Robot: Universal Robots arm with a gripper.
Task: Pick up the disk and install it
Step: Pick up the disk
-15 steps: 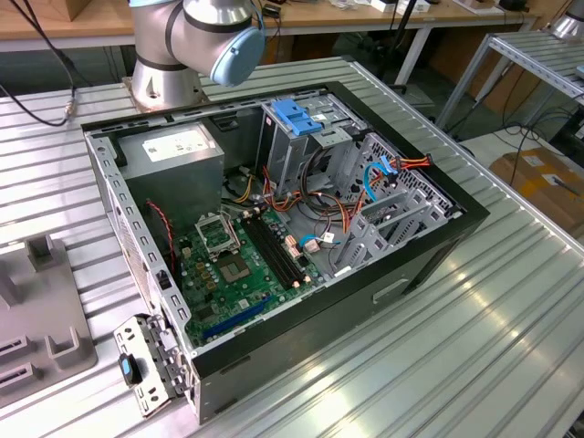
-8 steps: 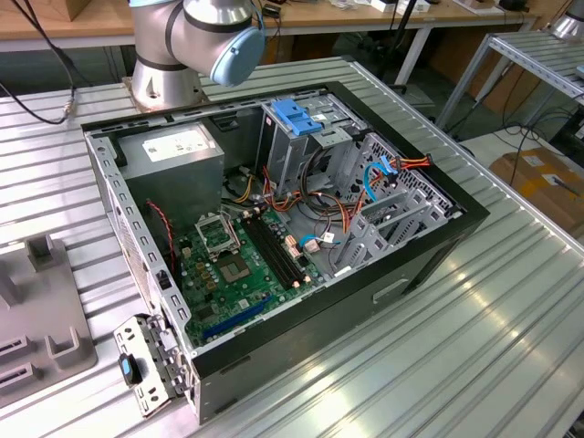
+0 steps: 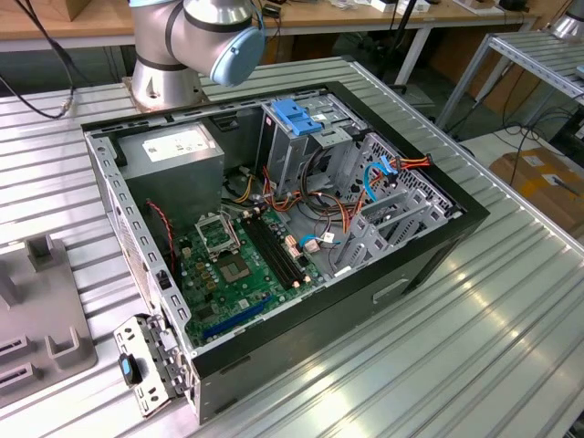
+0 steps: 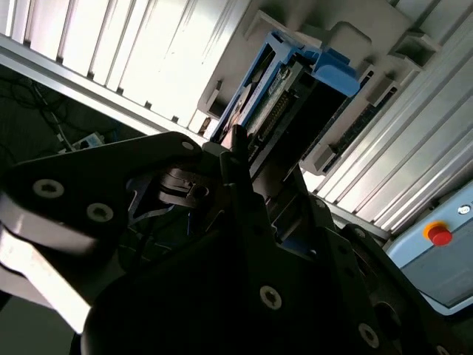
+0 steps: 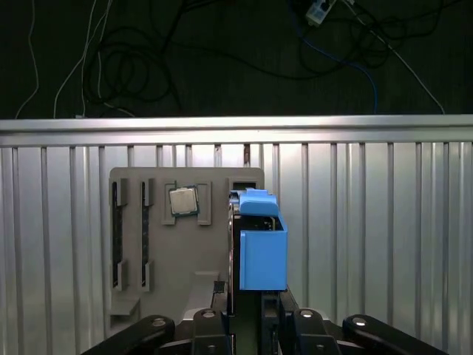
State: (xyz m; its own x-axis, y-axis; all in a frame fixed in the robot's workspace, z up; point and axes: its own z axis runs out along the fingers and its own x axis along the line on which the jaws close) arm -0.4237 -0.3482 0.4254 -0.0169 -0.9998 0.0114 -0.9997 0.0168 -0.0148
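Biggest thing on my screen is the ribbed aluminium counter (image 3: 474,347), with the open black computer case (image 3: 274,228) lying on its side across the middle of the exterior view. The silver arm with its pale blue joint cap (image 3: 196,36) stands at the top edge, behind the case. Inside the case, the big grey power-supply box (image 3: 173,155) is upper left and the green motherboard (image 3: 237,265) lower centre. The metal drive cage with a blue plastic handle (image 3: 297,123) is upper centre, with a mess of red and orange cables (image 3: 338,224) just beside it. Those cables worry me: anything going in near that cage could snag on them.

At the exterior view's left edge is the flat grey plastic parts tray (image 3: 36,319). In the first wrist view the black hand (image 5: 245,318) is well above that tray, holding the disk (image 4: 275,111). That's a flat rectangular metal hard drive, held on edge clear of the tray, inside a blue plastic carrier (image 5: 263,255). The hand is clamped on it.

The risk, I reckon, is an off-centre grip on the carrier, so the drive tilts or jams in its slot. A small square silver processor chip (image 5: 183,200) sits in the tray below, apart from the carrier, and could get knocked.
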